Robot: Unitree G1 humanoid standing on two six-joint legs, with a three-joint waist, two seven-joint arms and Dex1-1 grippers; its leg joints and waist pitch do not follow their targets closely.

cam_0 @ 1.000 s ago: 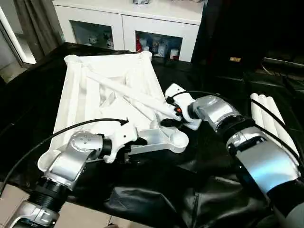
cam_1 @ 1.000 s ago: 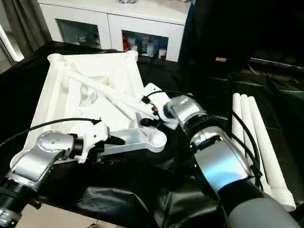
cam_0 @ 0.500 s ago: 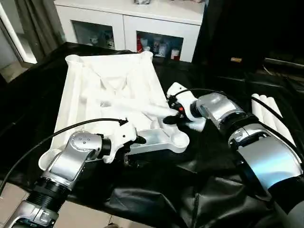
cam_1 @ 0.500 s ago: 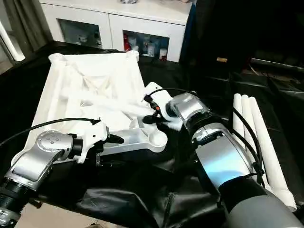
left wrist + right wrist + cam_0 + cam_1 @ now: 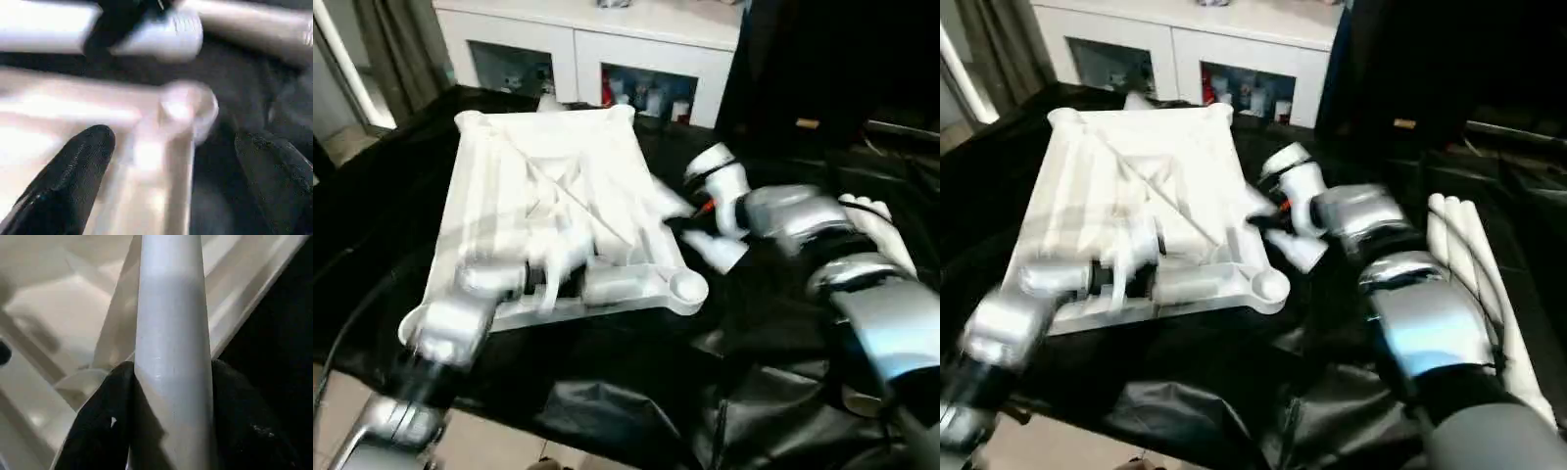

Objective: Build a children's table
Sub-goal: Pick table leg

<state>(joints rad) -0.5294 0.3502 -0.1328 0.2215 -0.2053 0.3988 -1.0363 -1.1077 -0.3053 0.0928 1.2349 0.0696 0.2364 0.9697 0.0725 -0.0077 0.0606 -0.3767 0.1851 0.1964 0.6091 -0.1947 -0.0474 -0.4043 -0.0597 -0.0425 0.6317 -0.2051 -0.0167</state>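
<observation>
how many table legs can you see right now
4. Three legs lie side by side on the black cloth to the robot's right. The fourth leg is between the right gripper fingers, over the table top. Blur may hide others.

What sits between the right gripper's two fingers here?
A white table leg fills the gap between the right gripper's black fingers, seen in the right wrist view; the tabletop lies beyond.

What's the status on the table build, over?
Left tool open at white ribbed plastic tabletop's near corner socket. Right tool shut on white tubular leg. Spare legs lie right. Nothing blocking.
</observation>
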